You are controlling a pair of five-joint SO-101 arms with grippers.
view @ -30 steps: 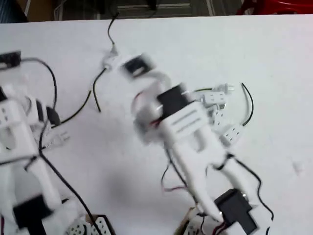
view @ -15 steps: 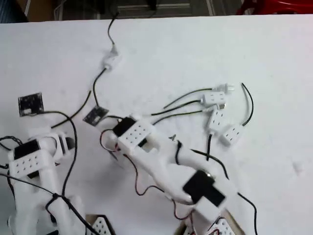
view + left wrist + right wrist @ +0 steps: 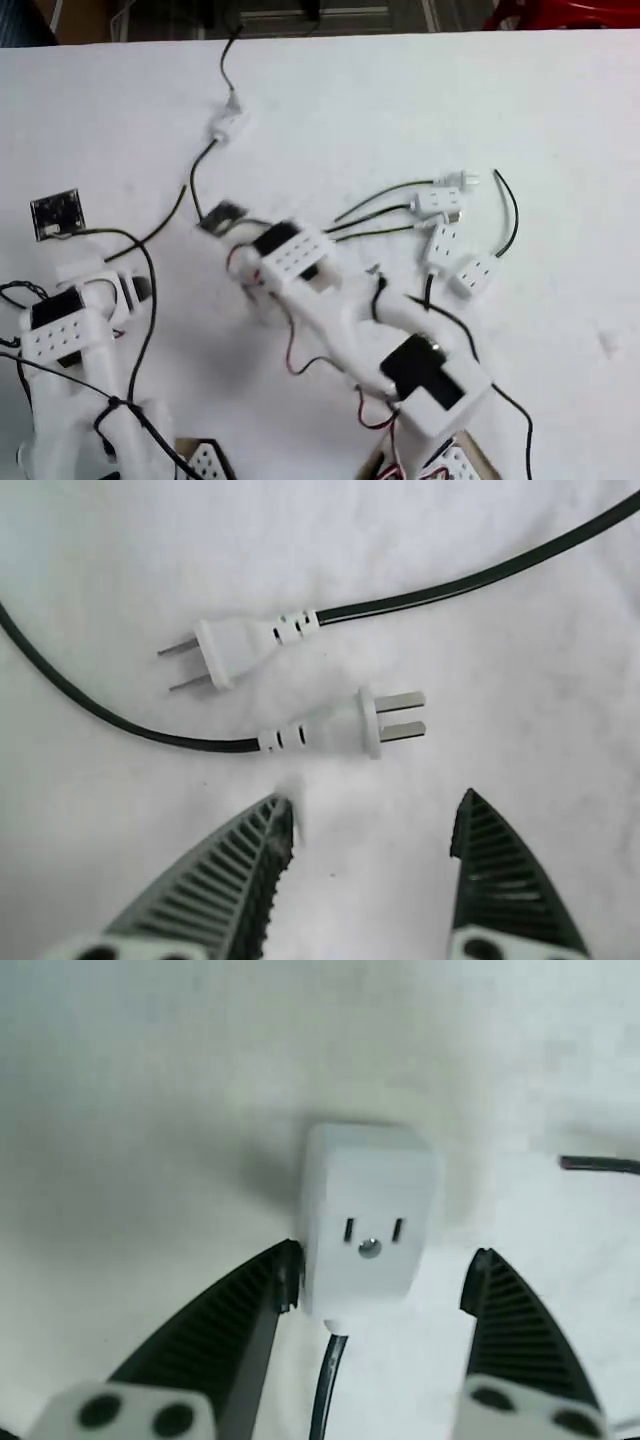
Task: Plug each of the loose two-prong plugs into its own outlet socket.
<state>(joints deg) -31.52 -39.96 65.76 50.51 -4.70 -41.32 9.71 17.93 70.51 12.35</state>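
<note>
Two loose white two-prong plugs (image 3: 225, 650) (image 3: 345, 725) on black cables lie side by side on the white table, prongs pointing opposite ways. My left gripper (image 3: 374, 802) is open just short of the nearer plug, touching neither. My right gripper (image 3: 386, 1253) is open, and its fingers (image 3: 230, 1330) straddle a white outlet socket (image 3: 368, 1220) with a black cable. In the high view the left arm (image 3: 65, 335) is at the lower left and the right arm (image 3: 300, 260) is in the middle; both cover what lies beneath them.
A cluster of white sockets (image 3: 443, 243) (image 3: 475, 272) (image 3: 440, 200) and another plug (image 3: 462, 180) with black cables lies right of the right arm. A further white connector (image 3: 228, 125) on a cable lies at the back. Cables loop between the arms.
Over the last second both arms swung down toward the table. In the last half second the right arm's wrist shifted slightly back and to the right; the left arm barely moved.
</note>
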